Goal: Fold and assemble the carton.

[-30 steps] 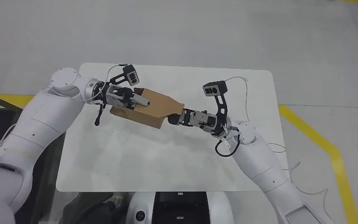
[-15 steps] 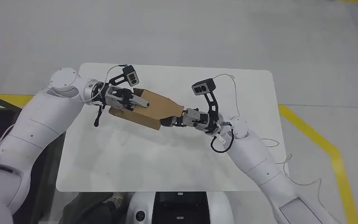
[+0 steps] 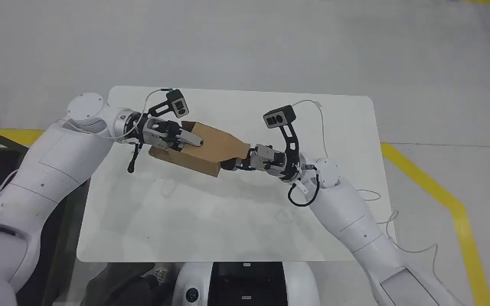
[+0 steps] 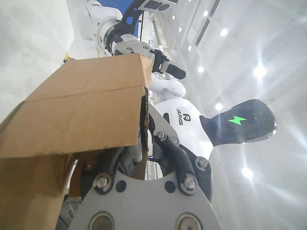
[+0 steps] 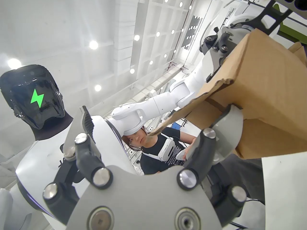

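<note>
Two grippers meet on one brown carton (image 3: 205, 147), which lies just toward 10 o'clock from the middle of the white table (image 3: 230, 222). Whether it rests on the surface or hangs a little above it, I cannot tell.

The left gripper (image 3: 186, 139) sits at the carton's 9 o'clock end, closed on a wall of cardboard; in the left wrist view the raw corrugated edge (image 4: 144, 111) runs down between its fingers. The right gripper (image 3: 232, 164) is at the 4 o'clock end and stands wide. One finger (image 5: 229, 123) presses against the box's side, the other (image 5: 84, 120) is free in the air, and a loose flap (image 5: 191, 107) pokes out between them.

The carton looks light and hollow: single-wall corrugated board, stiff across the panels but ready to bend along its scored creases. Its edges are already ragged, so a hard pinch would probably crush or tear them. The surface is dry and matt and should not slip. The better hold is likely flat on a panel or flap, near a crease and not at a torn corner. The left grip can then brace the body while the flap is folded.
</note>
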